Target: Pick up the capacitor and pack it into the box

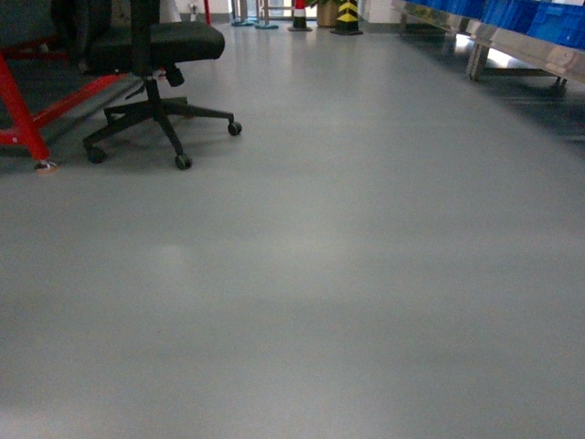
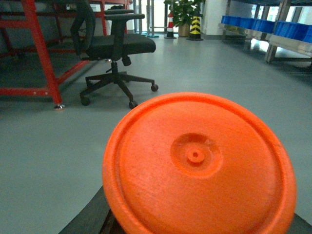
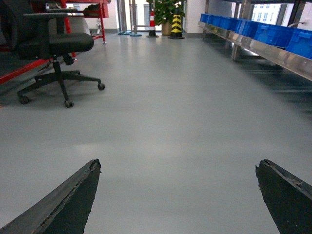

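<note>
Chair at far left, frame just left of chair, shelving with bins well right of chair, cone behind chair

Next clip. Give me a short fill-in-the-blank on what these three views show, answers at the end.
1. The office chair stands on the ____ side of the head view.
2. The round lid-like object filling the left wrist view is ____ in colour.
3. The bins on the shelving are ____.
4. The right gripper has its fingers spread ____.

Answers: left; orange; blue; open

Orange disc hides left jaws
</note>
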`<state>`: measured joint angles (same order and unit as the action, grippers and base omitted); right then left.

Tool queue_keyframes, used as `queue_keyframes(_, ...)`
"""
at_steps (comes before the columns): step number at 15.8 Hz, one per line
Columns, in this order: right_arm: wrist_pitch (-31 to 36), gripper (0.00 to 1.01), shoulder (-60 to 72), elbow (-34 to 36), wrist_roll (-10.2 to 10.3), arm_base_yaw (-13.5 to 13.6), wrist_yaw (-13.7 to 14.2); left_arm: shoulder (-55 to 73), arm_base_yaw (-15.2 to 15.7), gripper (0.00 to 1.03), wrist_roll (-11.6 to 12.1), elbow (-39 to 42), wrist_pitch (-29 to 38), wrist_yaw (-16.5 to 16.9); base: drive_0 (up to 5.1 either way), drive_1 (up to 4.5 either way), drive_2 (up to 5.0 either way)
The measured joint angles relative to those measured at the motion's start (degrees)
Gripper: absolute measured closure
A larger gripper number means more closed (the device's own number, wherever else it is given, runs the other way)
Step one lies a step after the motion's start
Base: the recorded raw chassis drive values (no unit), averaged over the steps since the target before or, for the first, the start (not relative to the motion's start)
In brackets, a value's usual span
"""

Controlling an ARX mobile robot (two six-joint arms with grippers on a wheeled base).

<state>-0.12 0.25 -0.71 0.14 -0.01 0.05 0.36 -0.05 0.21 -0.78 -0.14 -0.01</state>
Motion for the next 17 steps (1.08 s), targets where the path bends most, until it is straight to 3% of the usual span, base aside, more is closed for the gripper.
queue_keyframes(17, -0.1, 0.03, 0.0, 0.0, 0.0, 0.0, 0.0, 0.0, 0.0, 0.59, 0.0, 0.0, -0.3, 0.0, -5.0, 2.48, 2.5)
